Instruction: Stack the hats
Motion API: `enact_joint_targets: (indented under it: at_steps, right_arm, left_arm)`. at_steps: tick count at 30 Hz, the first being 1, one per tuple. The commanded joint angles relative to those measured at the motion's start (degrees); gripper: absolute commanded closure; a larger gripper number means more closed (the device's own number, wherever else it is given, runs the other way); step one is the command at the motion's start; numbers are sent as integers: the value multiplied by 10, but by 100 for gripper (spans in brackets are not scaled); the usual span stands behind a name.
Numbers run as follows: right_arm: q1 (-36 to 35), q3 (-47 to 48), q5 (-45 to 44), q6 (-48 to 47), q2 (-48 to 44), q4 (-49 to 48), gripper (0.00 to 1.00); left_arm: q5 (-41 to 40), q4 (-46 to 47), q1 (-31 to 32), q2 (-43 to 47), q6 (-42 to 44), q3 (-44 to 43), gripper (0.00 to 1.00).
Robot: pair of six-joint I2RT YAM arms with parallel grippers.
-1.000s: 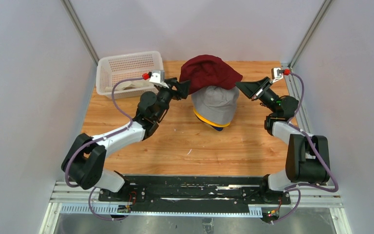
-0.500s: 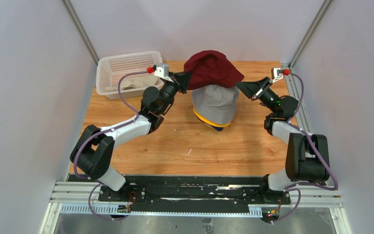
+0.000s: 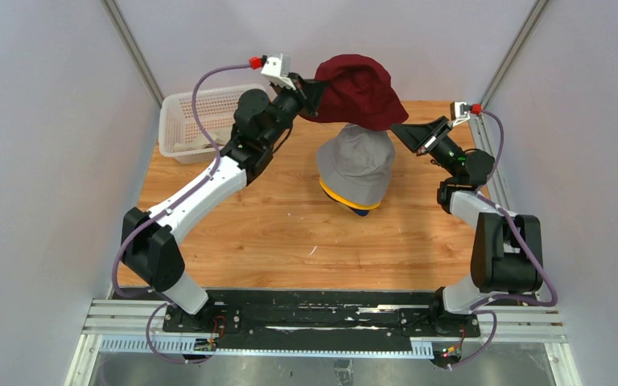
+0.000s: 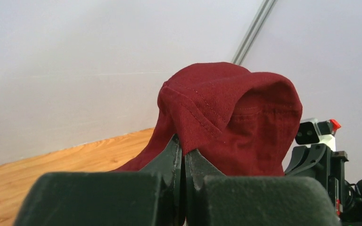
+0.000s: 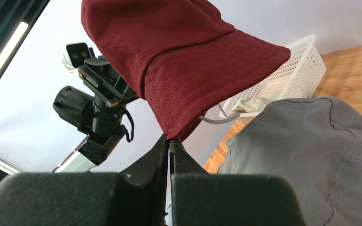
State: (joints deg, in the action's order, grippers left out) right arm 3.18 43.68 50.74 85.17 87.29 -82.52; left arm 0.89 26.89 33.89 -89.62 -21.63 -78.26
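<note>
The soft dark red fabric bucket hat (image 3: 358,90) is hanging in the air at the upper middle of the top view, just above the grey fabric bucket hat (image 3: 356,165) that is topping the pile at the centre of the wooden table (image 3: 290,237). The left gripper (image 4: 183,149) is pinching its brim, jaws nearly closed on the cloth. The right gripper (image 5: 169,140) is pinching the opposite edge the same way.

The risk, as I judge it, is that the right pinch is catching only the very rim (a thin bite). The cloth could slip free on lowering, or the floppy brim could fold under and land off-centre.

Under the grey hat only a yellow brim sliver (image 3: 334,195) and a dark blue scrap (image 3: 360,211) are showing, and whatever is supporting the pile is hidden. The left arm (image 3: 209,173) is partly covering pale beige fabric (image 5: 252,104) in the white perforated plastic basket (image 3: 179,121) at upper left.
</note>
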Motion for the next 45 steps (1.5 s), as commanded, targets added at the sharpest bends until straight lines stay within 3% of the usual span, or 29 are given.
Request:
enact_joint_targets:
  at_steps: [1, 9, 21, 36, 45]
  right_arm:
    - [3, 16, -2, 11, 12, -31, 99]
    - [2, 7, 1, 16, 10, -39, 100]
    - [1, -47, 14, 4, -46, -22, 99]
    - [-4, -120, 37, -76, -198, 129, 100]
    - [-4, -163, 49, -143, -233, 216, 99]
  left_arm:
    - [37, -137, -6, -38, 13, -70, 100]
    - [100, -219, -18, -93, 2, -143, 100]
    - [139, -290, -21, -81, 15, -178, 100]
    - [177, -322, -22, -69, 10, -202, 100]
    - [197, -339, -22, -87, 15, -214, 97]
